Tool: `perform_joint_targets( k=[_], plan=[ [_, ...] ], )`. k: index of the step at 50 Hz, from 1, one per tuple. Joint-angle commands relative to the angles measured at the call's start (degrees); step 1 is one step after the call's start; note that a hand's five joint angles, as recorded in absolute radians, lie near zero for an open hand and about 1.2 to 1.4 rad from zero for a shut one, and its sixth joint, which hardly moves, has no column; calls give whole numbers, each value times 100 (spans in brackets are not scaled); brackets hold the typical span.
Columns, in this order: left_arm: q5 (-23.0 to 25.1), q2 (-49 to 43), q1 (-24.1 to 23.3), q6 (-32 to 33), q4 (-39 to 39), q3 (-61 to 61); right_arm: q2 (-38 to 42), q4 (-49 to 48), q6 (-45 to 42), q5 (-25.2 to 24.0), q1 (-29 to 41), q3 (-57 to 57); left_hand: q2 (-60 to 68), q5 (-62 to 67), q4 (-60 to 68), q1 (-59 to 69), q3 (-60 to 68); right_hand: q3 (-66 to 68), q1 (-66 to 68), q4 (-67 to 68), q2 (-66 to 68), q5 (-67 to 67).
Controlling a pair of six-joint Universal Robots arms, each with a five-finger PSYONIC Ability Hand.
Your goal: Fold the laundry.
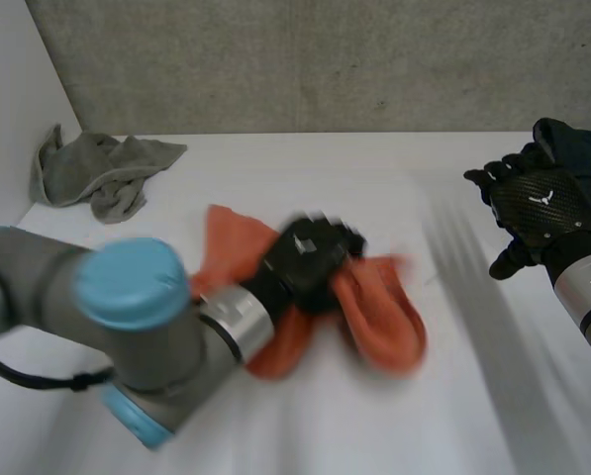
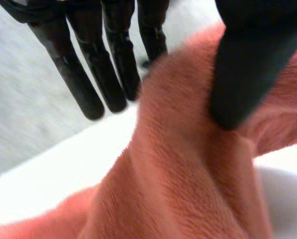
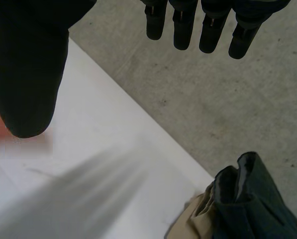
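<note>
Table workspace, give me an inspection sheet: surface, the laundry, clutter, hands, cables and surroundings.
surface: white table, with laundry spread across it.
job's things: orange cloth bunched mid-table; grey cloth crumpled at the far left corner; dark cloth lying over a tan cloth by the table's right edge.
clutter: nothing seen.
hands: left hand on the orange cloth's middle, pinching a raised fold between its thumb and its fingers; right hand open above the table's right side, holding nothing.
cables: nothing seen among the laundry.
surroundings: grey wall behind the table; white panel at its left.
</note>
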Motion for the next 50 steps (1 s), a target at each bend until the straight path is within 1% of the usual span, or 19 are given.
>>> perform_joint_targets(
  k=[1, 2, 6, 11, 12, 15, 16, 19, 21, 24, 27, 29, 35, 41, 45, 46, 48, 49, 50],
  plan=[
    [-248, -53, -95, 789, -781, 518, 82, 92, -6, -43, 29, 15, -1062, -1046, -1057, -774, -1090, -207, -276, -215, -200, -270],
    [-397, 253, -26, 798, -834, 536, 82, 119, -23, -43, 37, 6, -1347, -1330, -1341, -1059, -1374, -207, -276, -215, -200, -270],
    [-705, 992, 264, 763, -887, 370, 82, 417, -76, -209, 38, -91, -1551, -1534, -1545, -1263, -1578, -207, -276, -215, -200, -270],
    [-899, 1845, 511, 763, -896, -342, 82, 1128, -383, -771, 29, -407, -1485, -1468, -1479, -1196, -1512, -207, -276, -215, -200, -270],
    [-916, 1986, 537, 780, -896, -500, 91, 1408, -601, -1025, 29, -520, -1451, -1434, -1445, -1163, -1479, -207, -276, -215, -200, -270],
    [-961, 2479, 687, 789, -887, -1194, 126, 1805, -1015, -1378, 29, -644, -1384, -1367, -1378, -1095, -1411, -207, -276, -215, -200, -270],
    [-961, 2575, 739, 789, -887, -1361, 196, 2033, -1304, -1518, 20, -697, -1350, -1333, -1344, -1062, -1378, -207, -276, -215, -200, -270],
    [-934, 2910, 1020, 781, -896, -2003, 398, 2342, -1727, -1669, 29, -768, -1199, -1182, -1193, -911, -1226, -133, -202, -141, -126, -196],
    [-908, 3033, 1293, 789, -896, -2442, 592, 2649, -2018, -1616, 73, -820, -579, -562, -573, -290, -606, 238, 169, 230, 245, 175],
    [-864, 3042, 1670, 789, -905, -2899, 776, 3036, -2063, -1432, 143, -820, -7, 10, -1, 282, -34, 658, 589, 650, 665, 595],
    [-803, 3007, 1847, 789, -905, -3120, 864, 3099, -1905, -1300, 265, -681, 130, 147, 136, 419, 103, 1145, 1076, 1137, 1152, 1082],
    [-627, 2920, 1917, 789, -905, -3217, 865, 3020, -1799, -1273, 275, -522, 114, 131, 120, 402, 86, 1365, 1296, 1356, 1371, 1301],
    [31, 2279, 2040, 781, -861, -3156, 865, 2221, -1746, -1291, 257, 67, -221, -204, -215, 67, -248, 1450, 1381, 1442, 1457, 1387],
    [217, 1725, 2085, 816, -659, -2884, 961, 1473, -1728, -1308, 275, 410, -610, -593, -604, -321, -637, 1534, 1465, 1526, 1540, 1471],
    [217, 1355, 2023, 833, -483, -2655, 1216, 1104, -1728, -1308, 362, 463, -576, -559, -570, -288, -604, 2457, 2387, 2448, 2463, 2393],
    [217, 1250, 2014, 833, -431, -2576, 1303, 999, -1720, -1308, 441, 463, -526, -509, -520, -238, -554, 3342, 3273, 3334, 3348, 3279],
    [208, 1162, 2006, 833, -378, -2506, 1339, 875, -1693, -1308, 521, 463, -509, -492, -503, -221, -536, 4489, 4420, 4481, 4495, 4425],
    [208, 1127, 1997, 833, -342, -2470, 1348, 744, -1667, -1300, 582, 472, -475, -459, -470, -187, -503, 5744, 5675, 5735, 5750, 5680],
    [217, 1065, 1979, 833, -272, -2435, 1348, 682, -1641, -1300, 617, 472, -359, -342, -353, -70, -386, 6372, 6303, 6364, 6379, 6309]
  ],
)
